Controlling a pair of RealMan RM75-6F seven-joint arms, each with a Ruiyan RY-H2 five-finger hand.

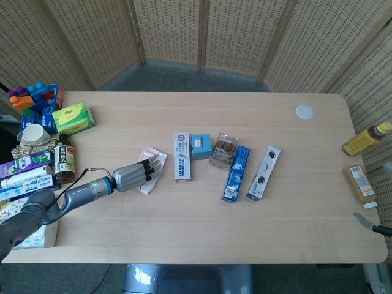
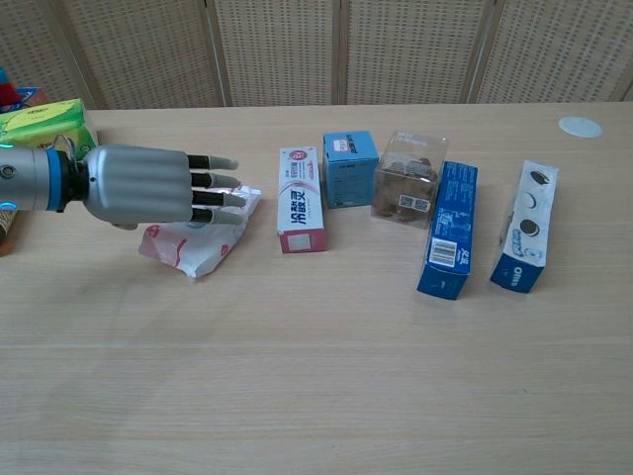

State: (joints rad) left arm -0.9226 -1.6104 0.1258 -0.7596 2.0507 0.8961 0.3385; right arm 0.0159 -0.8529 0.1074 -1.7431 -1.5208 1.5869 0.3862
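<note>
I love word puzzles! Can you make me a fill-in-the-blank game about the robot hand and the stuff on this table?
1. The left robot hand is stretched out over the pink and white ____.
2. The toothpaste box lies between the wipes pack and the small ____ box.
3. The Oreo box sits beside a long ____ box.

Missing words: wipes pack; blue; blue

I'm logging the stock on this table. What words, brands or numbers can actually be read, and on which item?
"OREO": on the end of the white cookie box, chest view.
Toothpaste box: large print, too blurred to read.
Dark blue box: barcode and small print, unreadable.
Light blue box, clear cookie tub: labels too small.
Pink wipes pack, under the left robot hand: print unreadable.
Green box: text blurred.
</note>
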